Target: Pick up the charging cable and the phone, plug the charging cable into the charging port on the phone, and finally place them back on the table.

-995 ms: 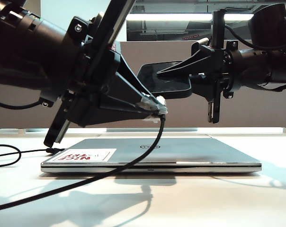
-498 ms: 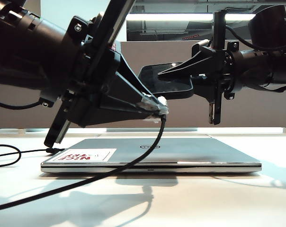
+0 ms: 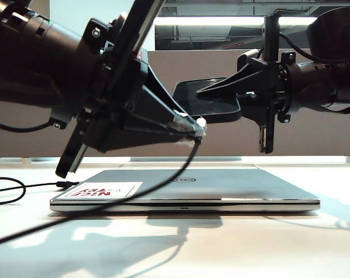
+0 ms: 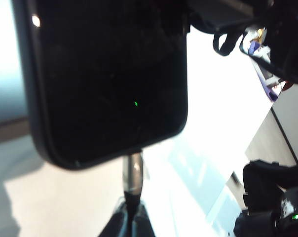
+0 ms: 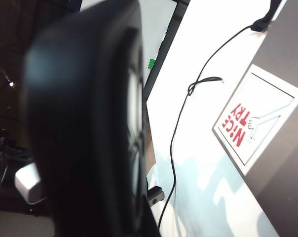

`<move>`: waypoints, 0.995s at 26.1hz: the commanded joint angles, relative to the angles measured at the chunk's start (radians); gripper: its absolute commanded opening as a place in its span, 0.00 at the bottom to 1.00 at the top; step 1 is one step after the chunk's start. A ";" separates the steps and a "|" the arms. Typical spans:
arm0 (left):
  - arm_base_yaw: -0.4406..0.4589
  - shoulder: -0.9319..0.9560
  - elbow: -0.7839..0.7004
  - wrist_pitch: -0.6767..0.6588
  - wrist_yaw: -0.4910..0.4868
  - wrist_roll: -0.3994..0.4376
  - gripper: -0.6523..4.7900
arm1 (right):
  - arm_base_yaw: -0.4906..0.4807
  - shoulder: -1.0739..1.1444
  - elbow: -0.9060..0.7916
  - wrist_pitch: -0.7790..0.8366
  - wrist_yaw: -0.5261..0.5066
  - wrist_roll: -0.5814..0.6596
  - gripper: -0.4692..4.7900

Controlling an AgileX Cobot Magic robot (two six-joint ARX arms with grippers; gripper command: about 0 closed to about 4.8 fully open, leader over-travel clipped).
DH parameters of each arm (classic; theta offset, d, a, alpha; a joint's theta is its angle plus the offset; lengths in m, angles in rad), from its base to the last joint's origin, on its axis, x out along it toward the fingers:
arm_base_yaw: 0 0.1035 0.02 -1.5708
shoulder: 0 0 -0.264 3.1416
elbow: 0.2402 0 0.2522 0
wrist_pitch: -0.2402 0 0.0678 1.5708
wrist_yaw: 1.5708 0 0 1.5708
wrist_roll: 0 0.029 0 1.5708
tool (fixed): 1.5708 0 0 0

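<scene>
The phone hangs level in the air above the laptop, with my right gripper shut on it from the right. My left gripper is shut on the plug end of the charging cable, just below the phone's near corner. In the left wrist view the silvery plug stands against the middle of the phone's short edge, where the charging port is. How deep it sits cannot be told. The black cord slants down to the table. The right wrist view shows the phone edge-on and blurred.
A shut silver laptop with a red-lettered sticker lies on the table under both grippers. Another thin black cord loops at the left and ends at the laptop's corner. A grey-brown divider panel stands behind.
The right gripper and the phone have shifted slightly to the right. The hanging cord has pulled straighter and lifted a little. The left gripper has kept still.
</scene>
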 commanded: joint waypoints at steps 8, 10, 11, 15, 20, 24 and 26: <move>0.003 -0.005 0.006 0.027 -0.019 0.001 0.11 | -0.002 -0.007 0.003 -0.027 -0.019 -0.036 0.08; 0.002 -0.005 0.006 0.027 -0.019 0.001 0.11 | -0.002 -0.007 0.003 -0.027 -0.015 -0.036 0.08; 0.002 -0.005 0.006 0.027 -0.019 0.001 0.11 | -0.002 -0.007 0.003 -0.026 -0.011 -0.036 0.08; 0.000 -0.005 0.006 0.027 -0.019 0.005 0.24 | -0.002 -0.007 0.003 -0.025 0.006 -0.036 0.08; 0.000 -0.005 0.006 0.027 -0.019 0.005 0.25 | -0.002 -0.007 0.003 -0.019 0.015 -0.036 0.08; 0.000 -0.013 0.006 0.027 -0.019 0.005 0.36 | -0.010 -0.007 0.006 -0.019 0.038 -0.036 0.08; 0.000 -0.026 0.006 0.027 -0.019 0.008 0.36 | -0.018 -0.007 0.012 -0.020 0.048 -0.035 0.08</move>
